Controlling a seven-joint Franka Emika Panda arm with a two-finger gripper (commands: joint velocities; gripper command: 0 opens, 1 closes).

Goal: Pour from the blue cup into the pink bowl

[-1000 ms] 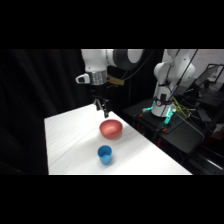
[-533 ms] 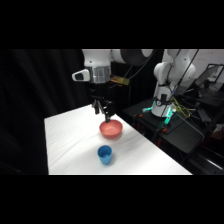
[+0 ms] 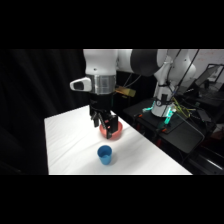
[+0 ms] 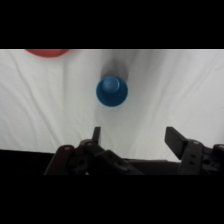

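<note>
**Gripper spread above the table, blue cup standing free**

From the side, the white table (image 3: pixel 65 135) is seen running from the upper left toward the lower right, with dark surroundings behind it. The blue cup (image 3: pixel 105 154) is found upright on the cloth-like surface near the table's front part, its round rim facing up. Just behind it, toward the arm, the pink bowl (image 3: pixel 116 132) is set on the table; much of the bowl is covered by the gripper (image 3: pixel 106 125), which is hung above its near-left side. The cup and the bowl are seen apart from each other, with a strip of bare table between them. Nothing is held by the gripper. The arm's base and a cluttered dark bench with a green-lit object (image 3: pixel 167 114) are seen at the right — beside the table, not on it.

From the wrist, the blue cup (image 4: pixel 111 91) is viewed from above, its open mouth turned toward the camera and a soft shadow cast beyond it. The two black fingers (image 4: pixel 176 140) are seen rising from the bottom edge, spread well apart, with only white table between them — the cup lies beyond them, untouched. A sliver of the pink bowl (image 4: pixel 47 52) is cut off by the top edge at the upper left, well apart from the cup.
</note>
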